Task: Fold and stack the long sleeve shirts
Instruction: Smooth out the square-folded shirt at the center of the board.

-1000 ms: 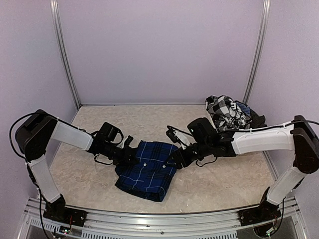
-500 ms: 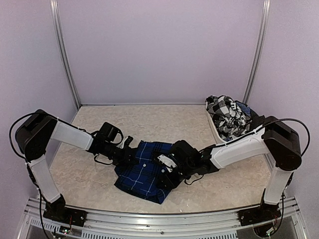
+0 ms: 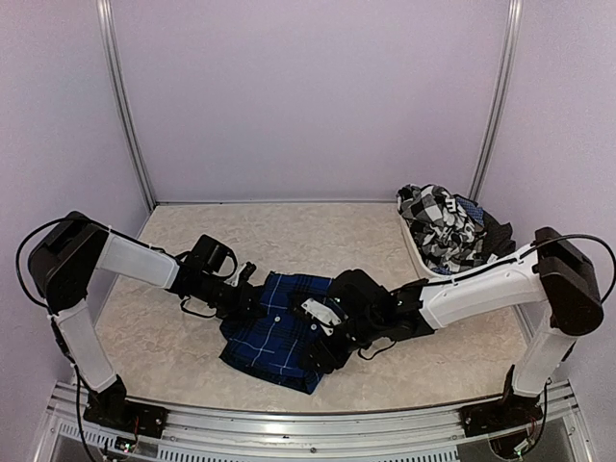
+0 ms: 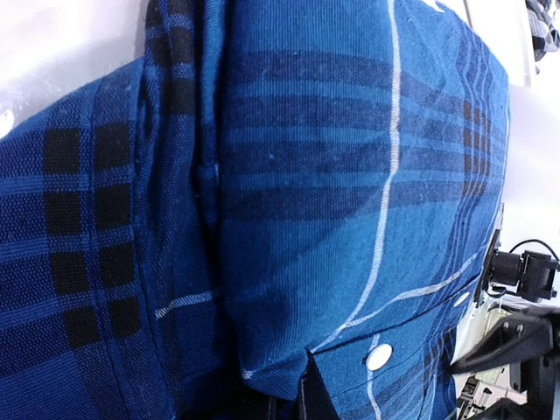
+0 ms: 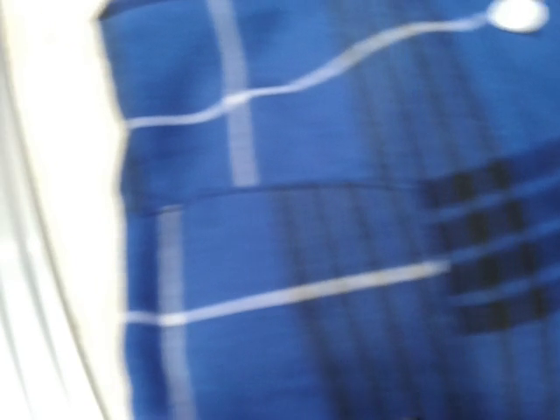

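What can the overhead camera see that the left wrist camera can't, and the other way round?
Only overhead: the left arm and right arm end to end, the marbled table, and a black-and-white checked shirt heaped at the back right. Only the left wrist: the cloth's fine weave and a deep crease up close. Both: the blue plaid shirt.

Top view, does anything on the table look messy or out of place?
Yes. The blue shirt lies folded but at a slant to the near edge of the table, and the checked shirt sits crumpled in an unfolded heap at the far right.
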